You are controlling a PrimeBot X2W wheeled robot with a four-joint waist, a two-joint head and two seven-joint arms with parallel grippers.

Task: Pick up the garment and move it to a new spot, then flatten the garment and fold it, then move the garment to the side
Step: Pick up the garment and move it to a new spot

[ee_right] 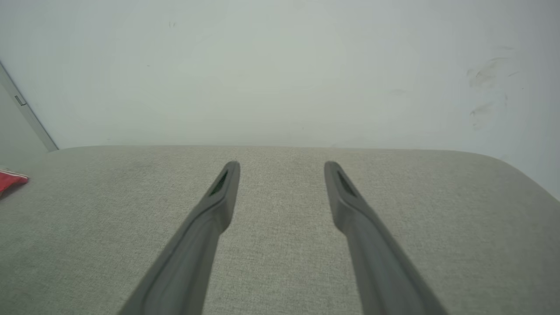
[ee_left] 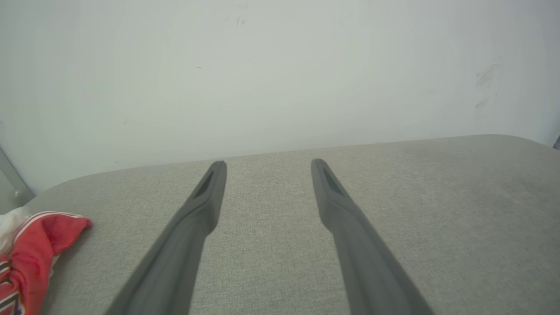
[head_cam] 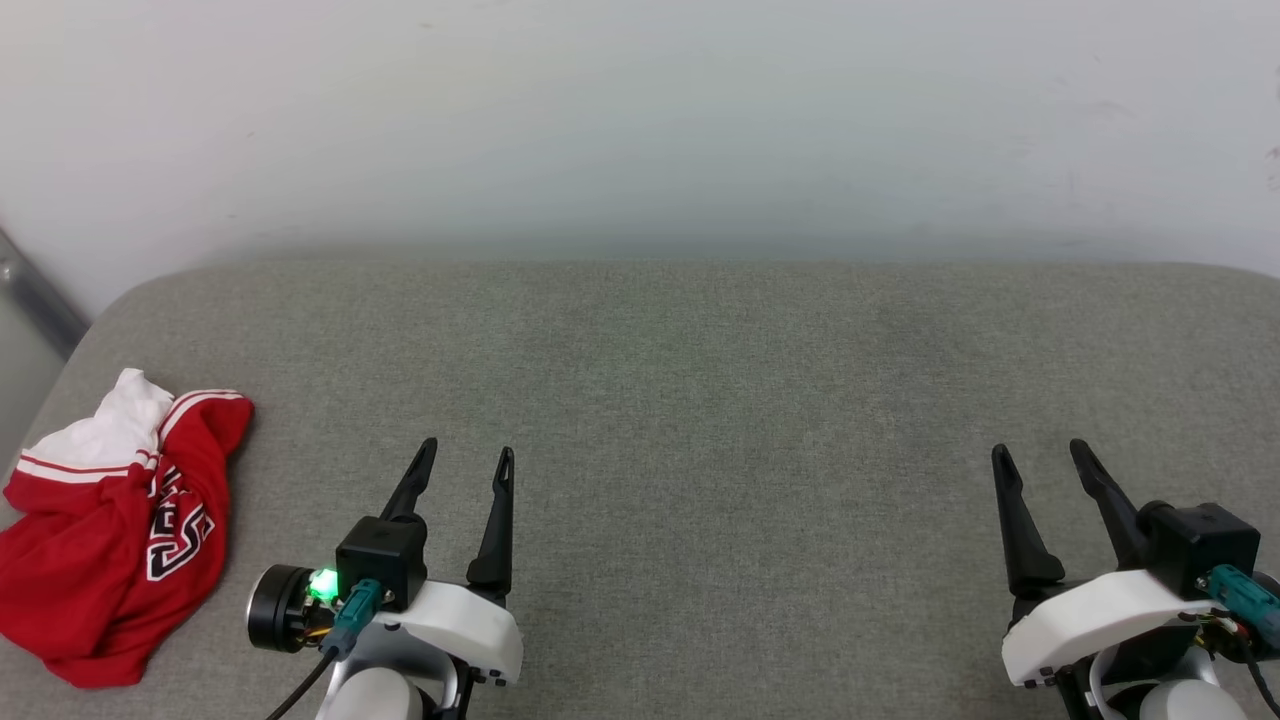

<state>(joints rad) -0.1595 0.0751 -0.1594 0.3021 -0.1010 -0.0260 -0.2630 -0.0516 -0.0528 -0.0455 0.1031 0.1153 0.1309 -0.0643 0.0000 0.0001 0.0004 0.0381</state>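
While my left fingers [head_cam: 497, 520] and right fingers [head_cam: 1015, 520] stood spread wide and empty, the garment [head_cam: 110, 540] lay crumpled at the frame's lower left. Its long axis ran up-frame, white end uppermost. Lying at the grey padded surface's [head_cam: 700, 400] edge, I judged a careless pinch could drag it off.

grey cushioned surface [head_cam: 700, 400] — crumpled garment [head_cam: 110, 540] on it
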